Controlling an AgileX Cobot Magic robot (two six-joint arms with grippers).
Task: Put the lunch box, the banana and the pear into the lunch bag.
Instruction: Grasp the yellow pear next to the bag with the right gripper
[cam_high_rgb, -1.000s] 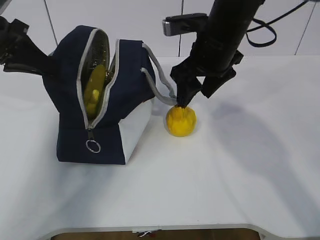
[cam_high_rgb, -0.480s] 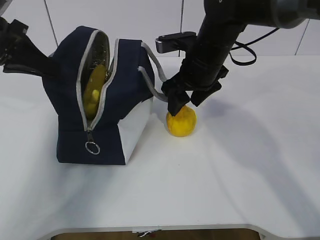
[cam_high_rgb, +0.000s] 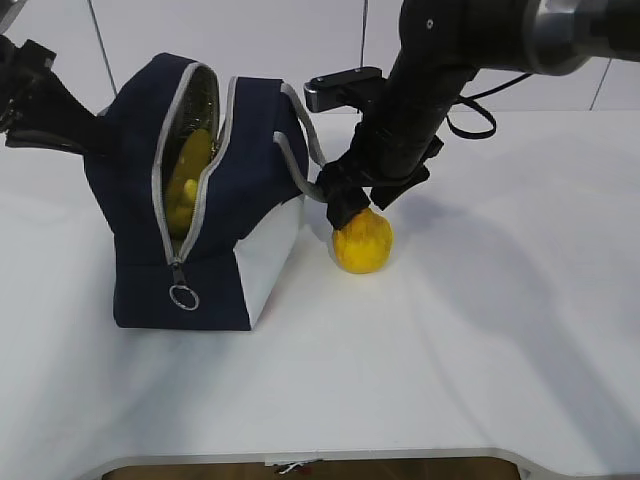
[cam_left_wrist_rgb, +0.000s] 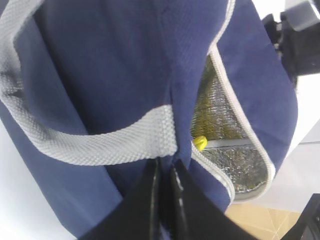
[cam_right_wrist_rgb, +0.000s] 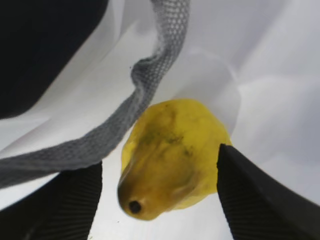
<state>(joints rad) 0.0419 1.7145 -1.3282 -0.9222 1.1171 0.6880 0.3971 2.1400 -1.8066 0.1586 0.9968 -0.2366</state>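
Straddling the pear (cam_right_wrist_rgb: 172, 155), right jaws open, bag (cam_high_rgb: 250, 150) held left.

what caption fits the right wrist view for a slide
Open right gripper straddling the yellow pear on the white table, grey bag handle alongside.

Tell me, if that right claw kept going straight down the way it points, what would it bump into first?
Most likely the pear. The right gripper points down with its open fingers on either side of the fruit. The grey bag handle lies beside that path, probably clear of it.
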